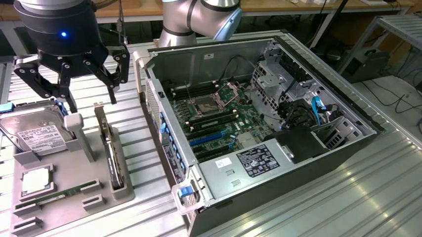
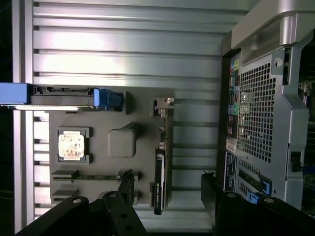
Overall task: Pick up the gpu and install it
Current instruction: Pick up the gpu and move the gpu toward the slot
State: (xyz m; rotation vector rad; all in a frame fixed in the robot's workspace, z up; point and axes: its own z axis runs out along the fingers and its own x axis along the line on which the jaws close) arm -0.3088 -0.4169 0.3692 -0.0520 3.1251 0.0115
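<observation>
A: Pincer (image 1: 91,100) state?
B: Fingers spread wide apart, nothing in them. Hangs above the grey holder tray (image 1: 92,173), clear of it.
A: Where's the gpu?
B: The gpu (image 1: 113,158) stands on edge in the tray's slot, on the side nearest the open computer case (image 1: 283,190). Not yet lifted.
A: Relative to the pincer?
B: Below it, no contact. In the wrist view the card runs between the two fingers (image 2: 127,184), touching neither.
A: Anything else?
B: Hard drive (image 1: 39,131), processor (image 1: 36,180) and memory stick (image 1: 56,196) on the same tray. Tray and case sit on the slatted bench (image 1: 329,207).
</observation>
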